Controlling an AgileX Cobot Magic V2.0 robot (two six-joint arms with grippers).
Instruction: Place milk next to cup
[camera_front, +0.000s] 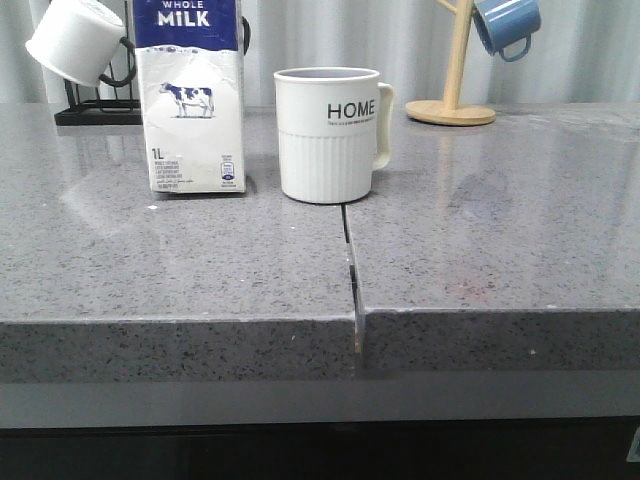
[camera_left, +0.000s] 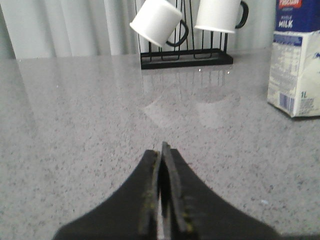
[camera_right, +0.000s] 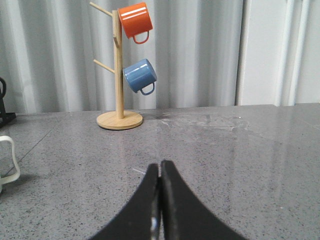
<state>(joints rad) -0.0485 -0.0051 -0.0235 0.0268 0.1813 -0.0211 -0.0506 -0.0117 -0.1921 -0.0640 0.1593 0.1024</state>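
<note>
Front view shows the milk (camera_front: 192, 95) standing upright on the bench (camera_front: 480, 250), just to the left of the cup (camera_front: 328, 134), with only a narrow strip of bare stone between them. They are near each other but not touching. The cup's handle points right, away from the carton, so nothing crowds the gap. Judging by this, the carton looks to be already where the task wants it.

Neither arm shows in the front view. From the left wrist camera, the left gripper (camera_left: 161, 150) has its jaws pressed together with nothing between them, hovering low over bare bench, the carton well off to its right. The right gripper (camera_right: 160, 167) is the same: jaws closed, empty, only a curl of the cup's handle showing at the edge of its view. Both seem clear of the objects, which suits a finished placement.

The bench is grey speckled stone, polished enough to throw soft reflections, and made of two slabs; the seam runs from the near edge up to the cup's base. At the far left a black wire rack (camera_left: 185, 57) holds small white mugs (camera_left: 156, 22). At the far right a wooden mug tree (camera_right: 119, 75) carries a blue mug (camera_right: 140, 76) and an orange mug (camera_right: 136, 21). Pale ribbed panels close off the back.
</note>
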